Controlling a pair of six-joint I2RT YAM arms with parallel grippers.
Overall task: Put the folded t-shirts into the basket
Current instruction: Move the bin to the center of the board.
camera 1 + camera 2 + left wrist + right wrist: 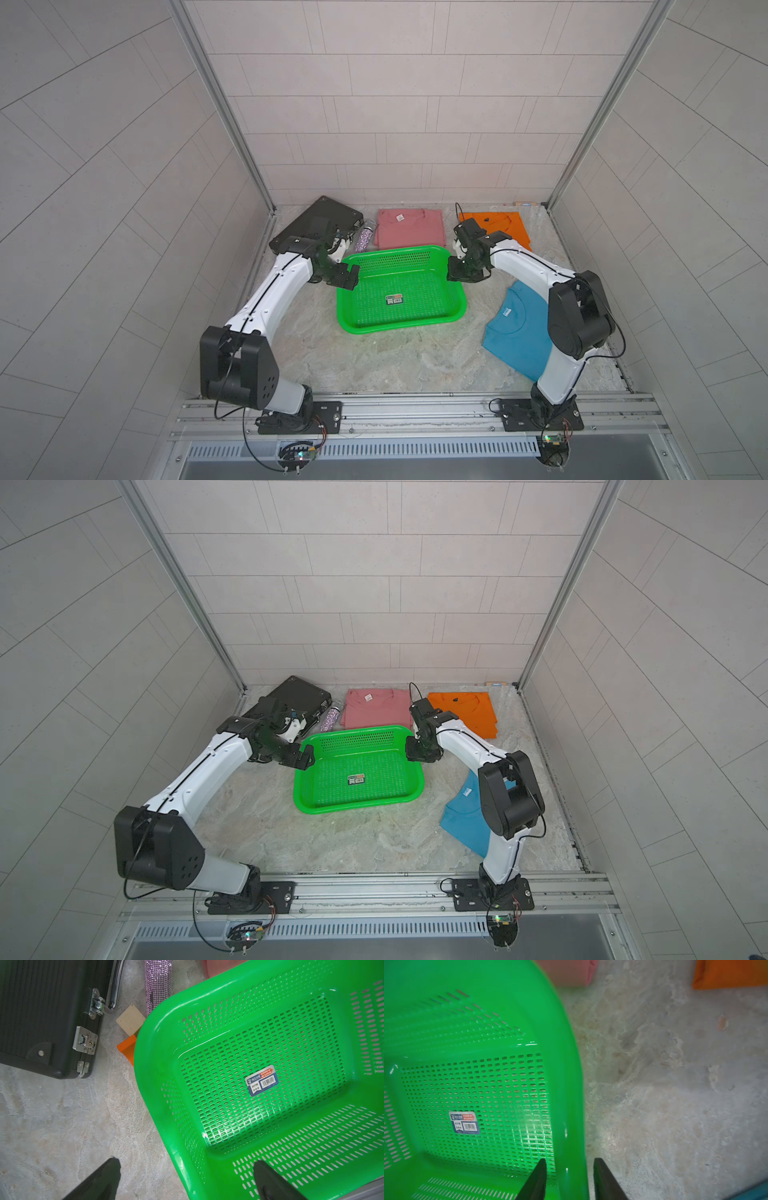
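Straddles basket rim: 3 o'clock with right gripper nearly closed, grip unclear; 9 o'clock with left gripper wide open.

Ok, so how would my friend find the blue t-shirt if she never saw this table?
Start at the bright green basket in the middle of the table. Look beside it, toward the front, where the right arm reaches in: the teal t-shirt lies flat there, partly hidden under that arm. The pink t-shirt and orange t-shirt lie near the back wall instead.
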